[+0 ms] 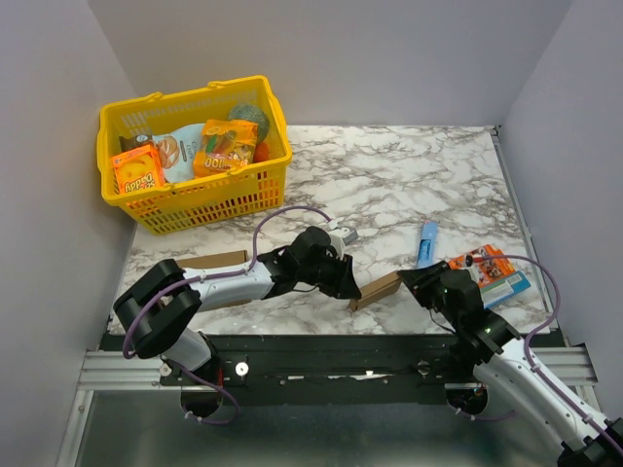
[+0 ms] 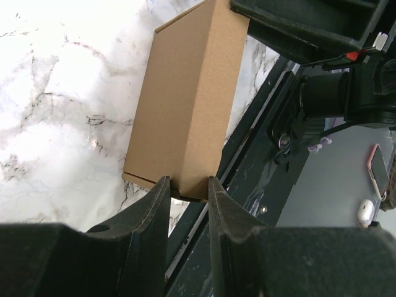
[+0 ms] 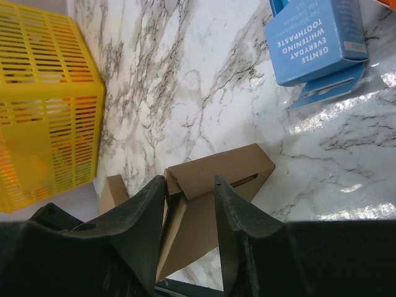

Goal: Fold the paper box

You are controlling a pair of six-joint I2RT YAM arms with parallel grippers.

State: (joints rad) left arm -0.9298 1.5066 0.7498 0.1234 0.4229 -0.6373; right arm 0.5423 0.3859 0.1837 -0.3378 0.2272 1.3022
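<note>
The paper box lies at the near edge of the table. The left gripper pinches one end. The right gripper straddles the other end; contact is hidden, so I cannot tell if it's clamped.

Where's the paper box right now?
Top view: the paper box sits near the front edge of the table, between the left claw and right claw, the left gripping one end and the right straddling the other; the toothpaste box lies beyond it.

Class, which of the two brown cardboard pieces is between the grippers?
The paper box at the front edge; the flat cardboard rectangle lies farther left, away from both.
</note>
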